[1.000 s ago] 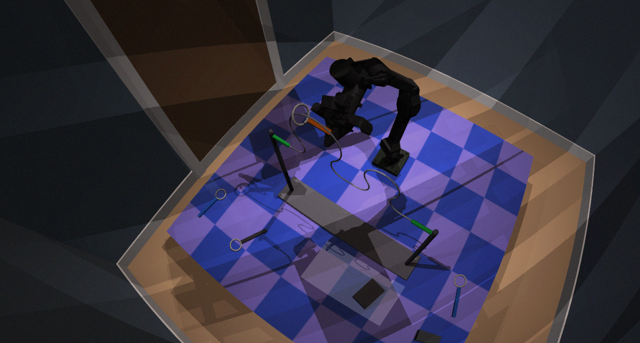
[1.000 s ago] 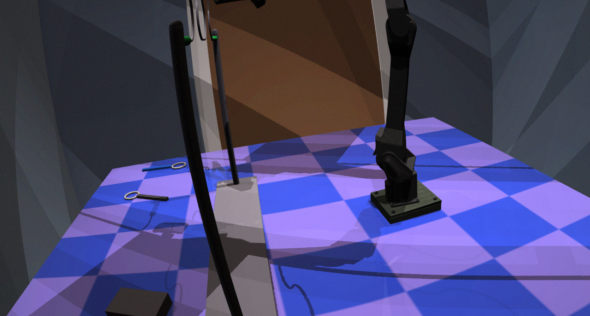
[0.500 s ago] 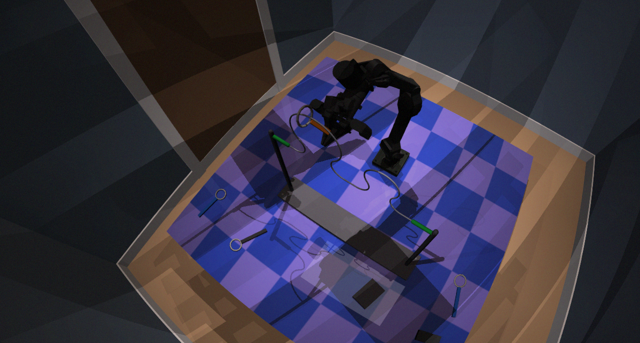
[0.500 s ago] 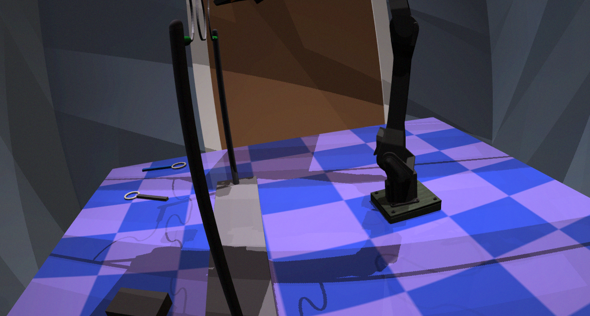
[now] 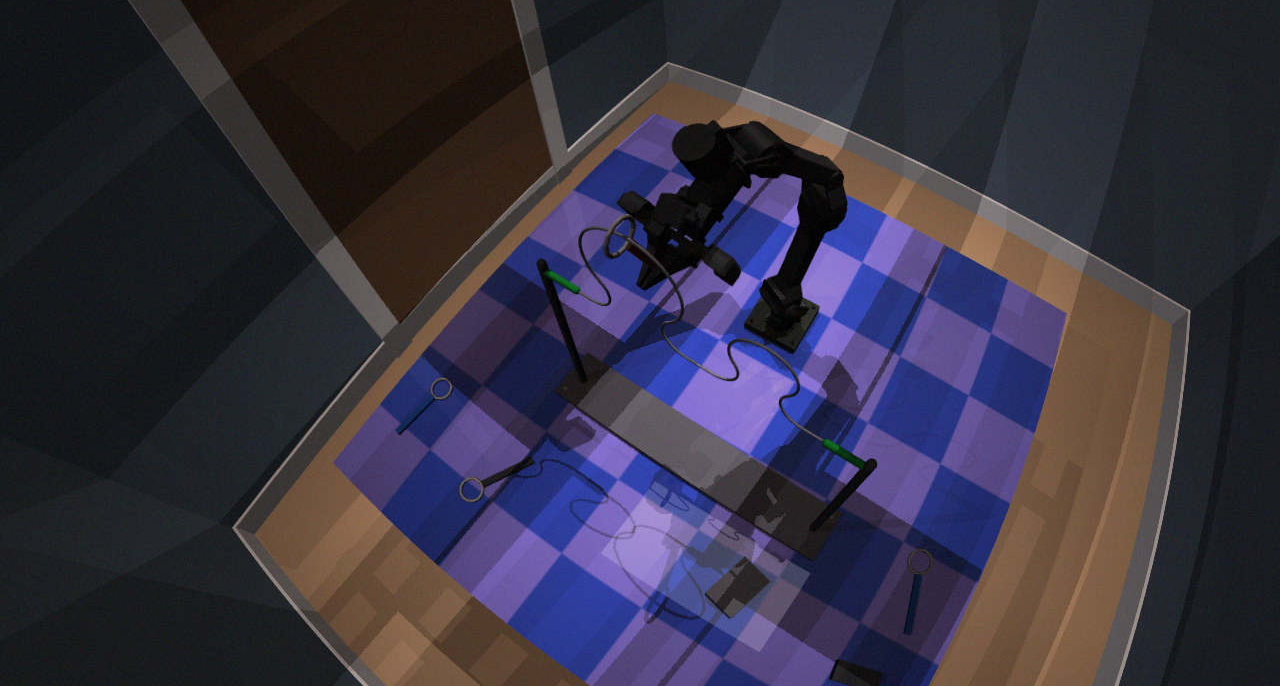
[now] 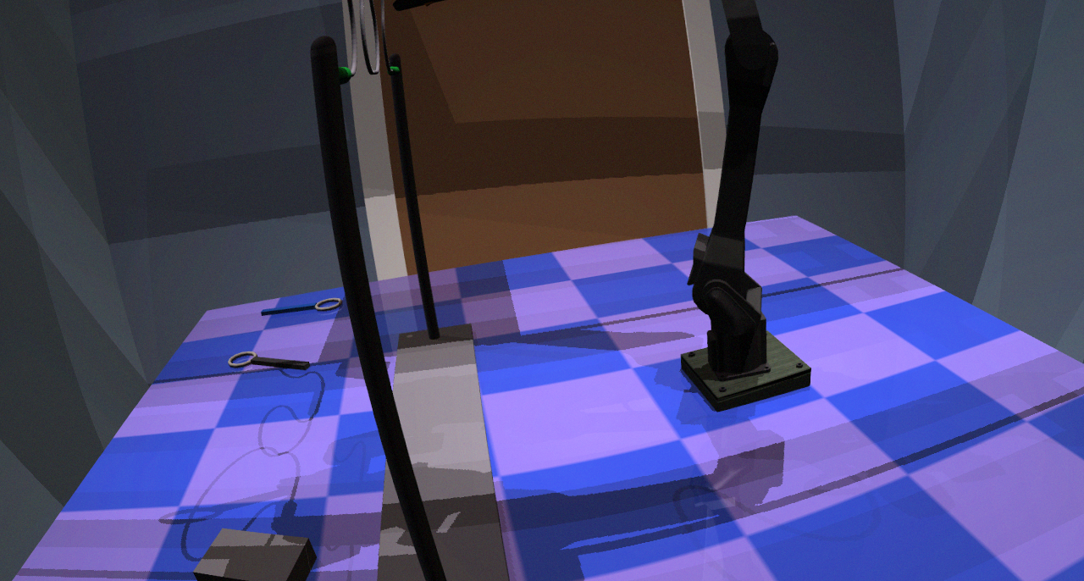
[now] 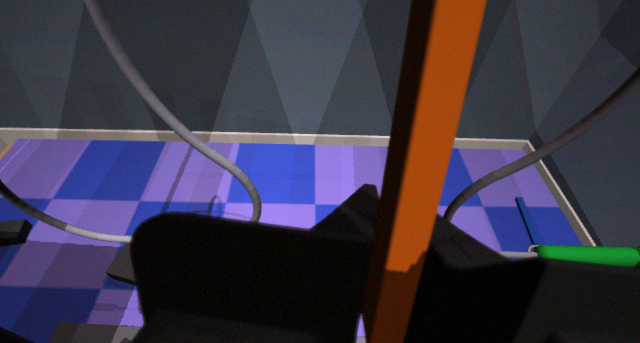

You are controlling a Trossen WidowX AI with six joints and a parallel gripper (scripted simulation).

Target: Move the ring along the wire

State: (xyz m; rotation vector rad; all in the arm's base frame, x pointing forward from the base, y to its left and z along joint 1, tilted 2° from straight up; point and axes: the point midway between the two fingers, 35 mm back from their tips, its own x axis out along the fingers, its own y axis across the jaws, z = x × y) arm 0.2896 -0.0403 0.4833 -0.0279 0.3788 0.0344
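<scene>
My gripper (image 5: 646,279) (image 6: 400,4) (image 7: 379,198) is shut on the orange handle (image 7: 432,123), which looks dark in the top view. The ring (image 5: 606,240) is around the grey wire (image 5: 680,310) (image 6: 373,69) (image 7: 170,123) near the top of its first high bend, on the left post's side. Whether it touches the wire cannot be told. It is out of frame in the wrist view and the exterior view. One green part (image 5: 562,281) (image 7: 585,255) is at the left post (image 5: 563,324) (image 6: 415,198); the other green part (image 5: 844,454) is at the right post (image 5: 843,494) (image 6: 340,198).
The posts stand on a long grey base (image 5: 644,413) (image 6: 432,395). Beyond it lie a dark-handled ring (image 5: 507,473) (image 6: 280,362), two blue-handled rings (image 5: 414,417) (image 5: 912,603) and a dark block (image 5: 738,586) (image 6: 253,553). The wire bends several times between the posts.
</scene>
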